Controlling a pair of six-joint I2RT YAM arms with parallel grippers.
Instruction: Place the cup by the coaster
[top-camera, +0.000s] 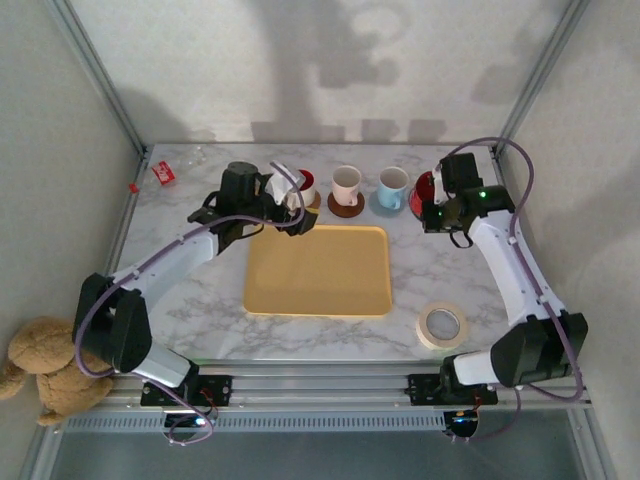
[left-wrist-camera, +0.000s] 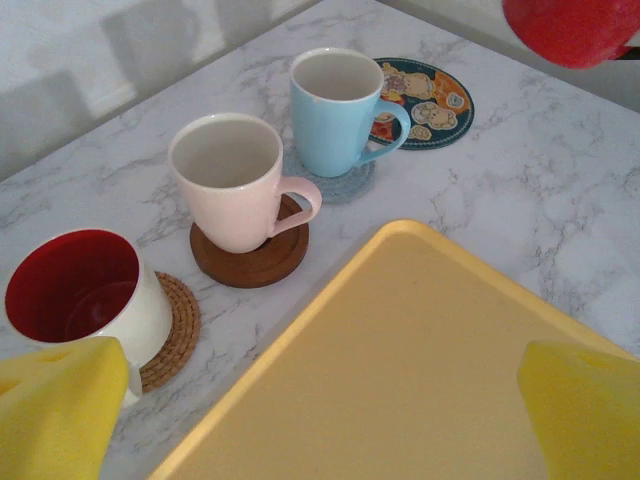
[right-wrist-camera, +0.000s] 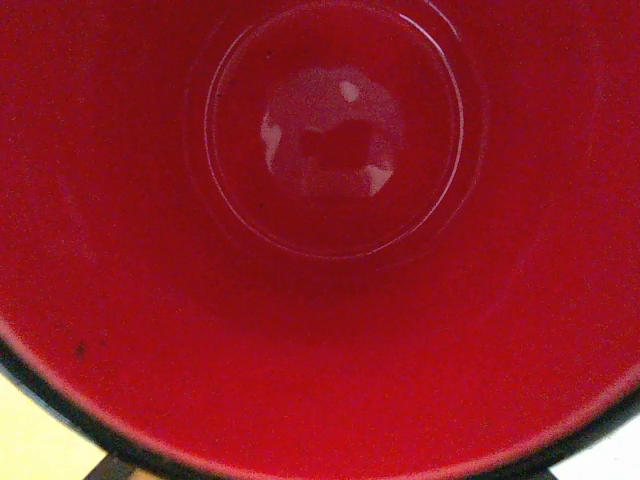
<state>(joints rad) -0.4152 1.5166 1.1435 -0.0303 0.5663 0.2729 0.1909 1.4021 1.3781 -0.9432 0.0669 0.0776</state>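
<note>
Four cups lie along the far side of the table (top-camera: 200, 300), beyond a yellow tray (top-camera: 318, 270). From left to right in the top view, a white cup (top-camera: 305, 182) with a red inside sits on a woven coaster (left-wrist-camera: 178, 325). A pink cup (top-camera: 346, 183) sits on a wooden coaster (left-wrist-camera: 255, 265), and a blue cup (top-camera: 392, 185) on a grey coaster (left-wrist-camera: 350, 185).

The red cup (top-camera: 424, 190) is at the right end of the row, grasped by the right gripper (top-camera: 432, 205). The right wrist camera looks straight down into its glossy red interior. In the left wrist view the red cup hangs near the printed coaster (left-wrist-camera: 430, 95) without touching it, and that coaster lies bare just beside the blue cup.

The left gripper (left-wrist-camera: 320, 410) is released, its yellow fingers (left-wrist-camera: 60, 400) spread wide above the tray's far left corner, close to the white cup. A tape roll (top-camera: 441, 324) lies near the tray's near right corner.
</note>
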